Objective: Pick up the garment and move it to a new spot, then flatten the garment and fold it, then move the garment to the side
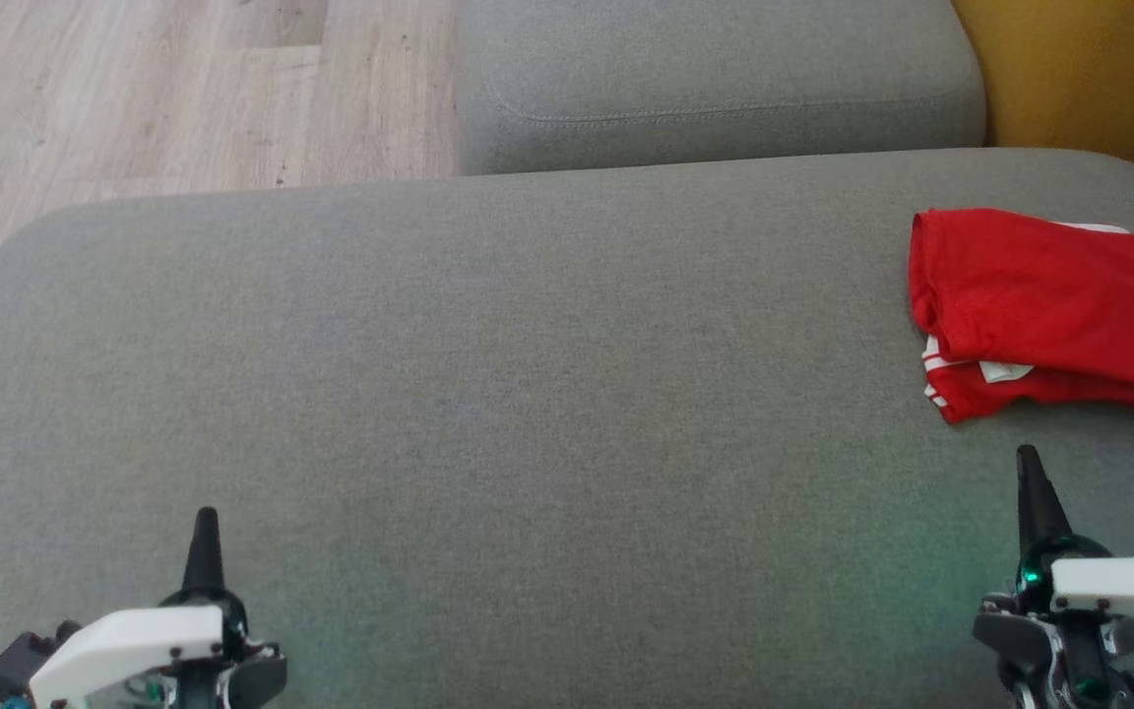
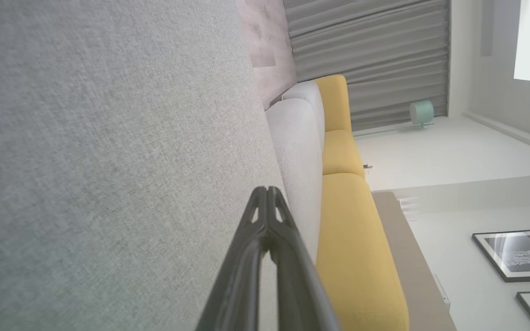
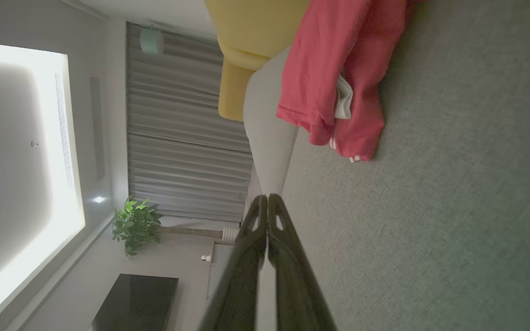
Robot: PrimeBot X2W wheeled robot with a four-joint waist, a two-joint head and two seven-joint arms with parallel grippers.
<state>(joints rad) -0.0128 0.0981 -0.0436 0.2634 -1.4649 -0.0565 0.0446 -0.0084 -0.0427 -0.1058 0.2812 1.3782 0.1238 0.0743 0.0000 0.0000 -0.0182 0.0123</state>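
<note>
Head view: high above the cushion (image 1: pixel 528 414), looking steeply down across it. Both wrist views: low over the cushion, close to its fabric, rolled sideways, facing along it toward the curtain (image 2: pixel 366 55) beyond. Head and right wrist views share the garment (image 1: pixel 1049 305) at the cushion's right end.

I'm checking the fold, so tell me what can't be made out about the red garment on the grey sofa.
- Head view: the garment runs past the right edge, so its right end is cut off.
- Right wrist view: the top edge cuts off its far part.
- Both views: the top fold hides the layers beneath, so its type is unclear.
- The white piece between the folds: too small to identify.
</note>
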